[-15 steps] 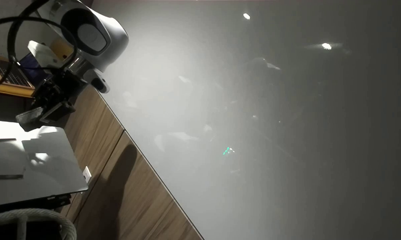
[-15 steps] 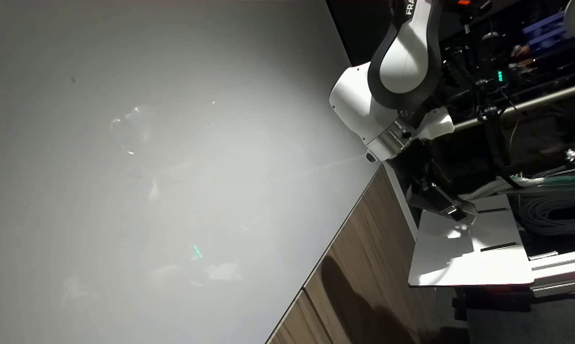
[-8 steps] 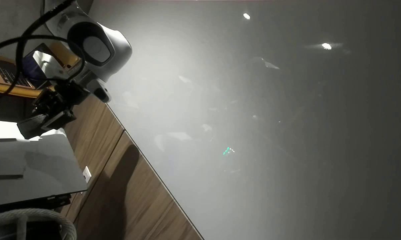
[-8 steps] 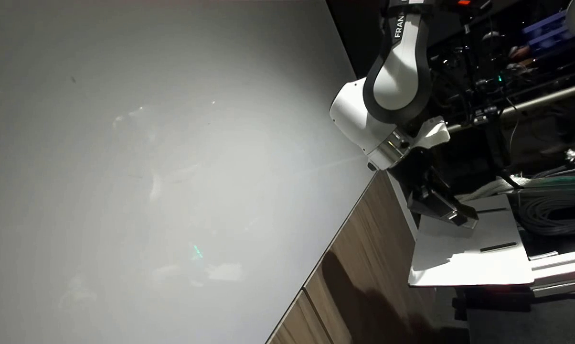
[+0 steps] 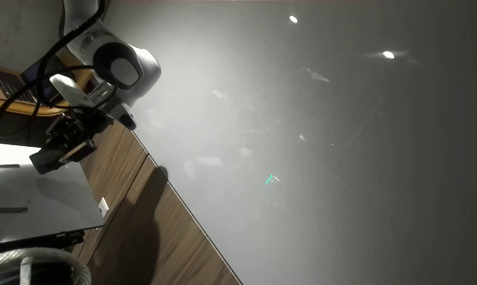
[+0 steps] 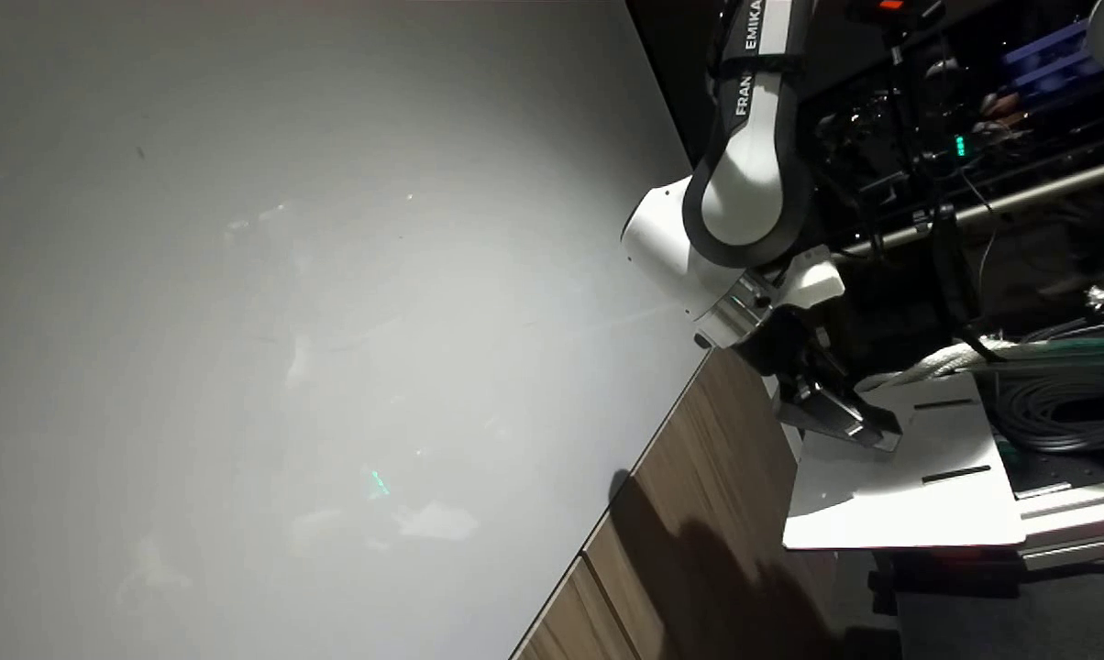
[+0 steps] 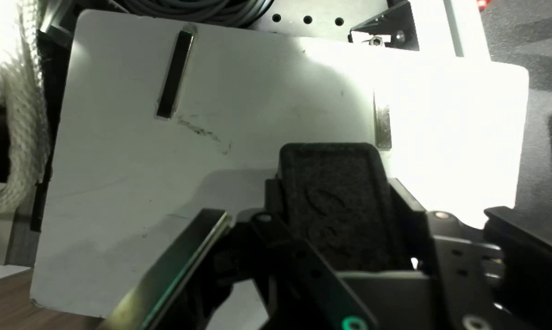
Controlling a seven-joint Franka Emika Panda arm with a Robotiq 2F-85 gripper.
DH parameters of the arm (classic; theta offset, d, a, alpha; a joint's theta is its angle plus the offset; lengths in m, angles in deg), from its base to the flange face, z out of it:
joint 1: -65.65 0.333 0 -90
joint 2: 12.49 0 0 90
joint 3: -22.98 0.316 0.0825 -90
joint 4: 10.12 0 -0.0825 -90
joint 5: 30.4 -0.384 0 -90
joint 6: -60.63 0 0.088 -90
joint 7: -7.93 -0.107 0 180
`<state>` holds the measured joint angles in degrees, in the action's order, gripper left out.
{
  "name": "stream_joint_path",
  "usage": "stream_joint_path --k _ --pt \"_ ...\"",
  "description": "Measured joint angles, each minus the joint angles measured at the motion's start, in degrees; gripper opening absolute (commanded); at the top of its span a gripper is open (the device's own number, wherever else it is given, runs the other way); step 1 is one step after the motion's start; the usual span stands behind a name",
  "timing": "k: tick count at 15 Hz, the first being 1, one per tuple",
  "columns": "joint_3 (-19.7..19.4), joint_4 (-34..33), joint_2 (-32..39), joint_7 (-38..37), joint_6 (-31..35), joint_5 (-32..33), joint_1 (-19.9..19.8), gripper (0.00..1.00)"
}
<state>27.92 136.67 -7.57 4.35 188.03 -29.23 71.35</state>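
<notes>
Most of the wrist view is filled by one white plate (image 7: 115,151), brightly lit at the right of the frame. Nearest, at the lower centre, one dark block (image 7: 335,178) is clasped by the one gripper (image 7: 338,201), whose jaws are pressed against two opposite sides of it. Whether the plate is touched by the block cannot be told. Judged by its look, the block should be found light and fairly stiff, with little chance of being broken; its dull surface is not expected to slip. It is best taken by those same two sides, about midway along. Two slots (image 7: 175,73) are cut in the plate, at the upper left and right of centre. Past its edge, one braided sleeve (image 7: 19,101) is shown at the far left, one cable coil (image 7: 198,7) at the top, and beside that three holes (image 7: 307,19) in one metal sheet (image 7: 322,8). Farther off, in both exterior views, one grey board (image 5: 302,158) is bordered by two wood panels (image 5: 179,225). In an exterior view, one socket (image 5: 103,206) is seen at the lower left and one laptop (image 5: 6,81) at the upper left.
</notes>
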Motion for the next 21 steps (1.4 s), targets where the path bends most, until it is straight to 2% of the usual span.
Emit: stream_joint_path --k 8,21 --pt "-0.2 -1.6 5.5 0.8 3.1 -0.2 -0.1 0.31" --pt "-0.8 -2.2 5.6 1.4 3.1 0.0 -1.4 0.31"
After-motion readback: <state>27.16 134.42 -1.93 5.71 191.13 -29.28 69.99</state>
